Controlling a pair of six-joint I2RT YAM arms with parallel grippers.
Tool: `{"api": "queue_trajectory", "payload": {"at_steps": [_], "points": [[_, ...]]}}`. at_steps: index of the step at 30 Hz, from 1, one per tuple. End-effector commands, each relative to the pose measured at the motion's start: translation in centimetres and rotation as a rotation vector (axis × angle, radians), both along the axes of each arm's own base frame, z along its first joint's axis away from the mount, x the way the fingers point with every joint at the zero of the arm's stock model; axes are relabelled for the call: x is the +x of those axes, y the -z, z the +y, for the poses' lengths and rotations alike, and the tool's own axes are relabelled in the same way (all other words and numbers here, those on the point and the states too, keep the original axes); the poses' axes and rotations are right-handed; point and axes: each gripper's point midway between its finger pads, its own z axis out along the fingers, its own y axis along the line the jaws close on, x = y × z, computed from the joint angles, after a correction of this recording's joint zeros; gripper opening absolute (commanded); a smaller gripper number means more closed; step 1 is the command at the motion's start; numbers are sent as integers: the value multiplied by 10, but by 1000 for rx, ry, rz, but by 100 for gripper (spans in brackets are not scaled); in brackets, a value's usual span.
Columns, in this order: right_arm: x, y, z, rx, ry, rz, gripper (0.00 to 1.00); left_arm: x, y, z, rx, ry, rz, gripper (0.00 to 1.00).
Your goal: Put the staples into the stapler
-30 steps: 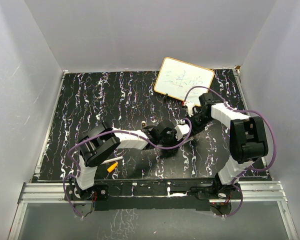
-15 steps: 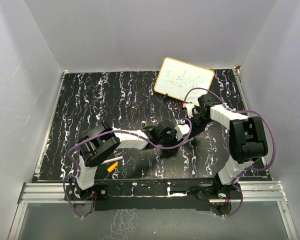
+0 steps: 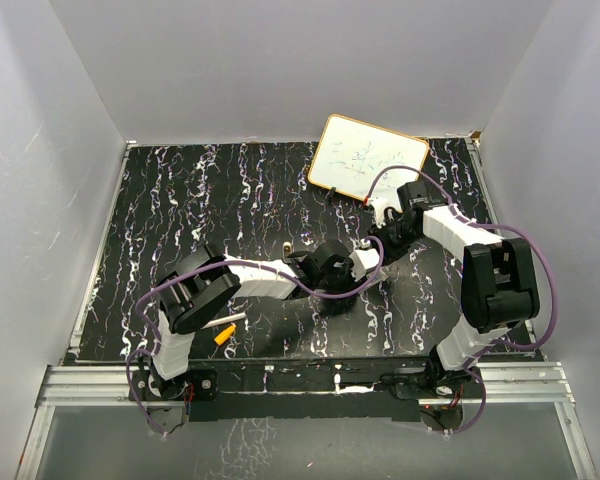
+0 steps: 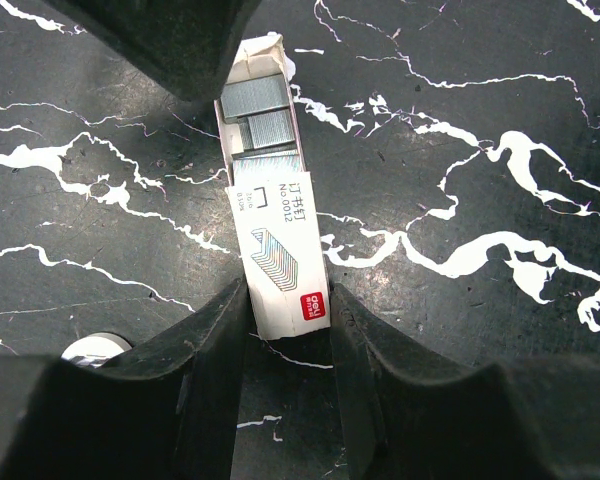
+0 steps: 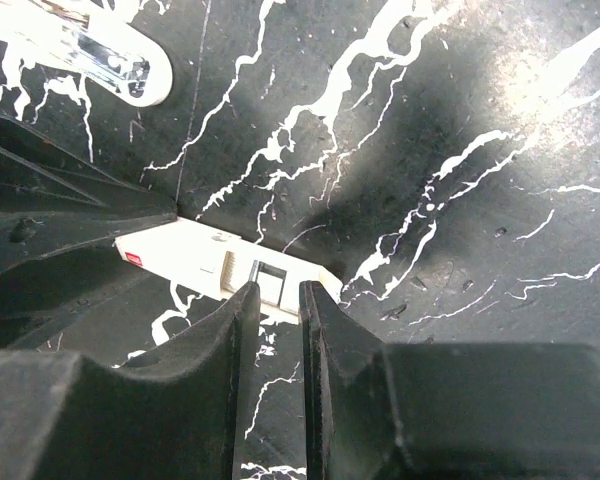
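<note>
A small whiteboard [image 3: 365, 158] with a wooden frame lies at the far right corner of the black marbled table [image 3: 180, 220]. An orange piece [image 3: 223, 336] and a white stick [image 3: 232, 320] lie close together by the near edge, just beside the left arm's base and well apart from the work.

Near the middle of the table, somewhat toward the right edge, lies the staple box [image 4: 280, 250]. It is a slim white carton, and its far end is open on grey strips of staples [image 4: 265, 125].

The stapler [image 5: 115, 58] lies on the table near the left gripper, apart from the box. The right wrist view cuts it off at the frame's edge.

The left arm folds at its elbow over the near left, and its forearm runs rightward. The left gripper [image 4: 288, 298] clamps the box's closed end, one finger against each long side.

The right arm bends at the right edge and reaches back leftward, in front of the whiteboard. The right gripper [image 5: 278, 295] stands over the box's open end and leaves the staples in the left wrist camera's view. Its fingers are drawn close, with a slim gap between them; I cannot tell whether they pinch anything.
</note>
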Motion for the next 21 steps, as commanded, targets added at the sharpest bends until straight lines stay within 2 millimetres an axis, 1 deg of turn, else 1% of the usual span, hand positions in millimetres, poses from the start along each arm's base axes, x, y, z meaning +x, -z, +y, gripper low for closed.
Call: {"api": "queue_trajectory", "payload": {"at_steps": [1, 8, 18, 21], "points": [[4, -22, 11, 61, -22, -37, 25, -10, 16, 16, 87, -4, 48, 36], [-10, -3, 12, 53, -37, 26, 23, -10, 15, 17, 89, -5, 46, 36], [-12, 15, 2, -12, -22, 40, 22, -9, 15, 16, 91, -6, 45, 36], [-9, 17, -1, -29, -14, 29, 22, -9, 16, 16, 92, -6, 46, 36]]}}
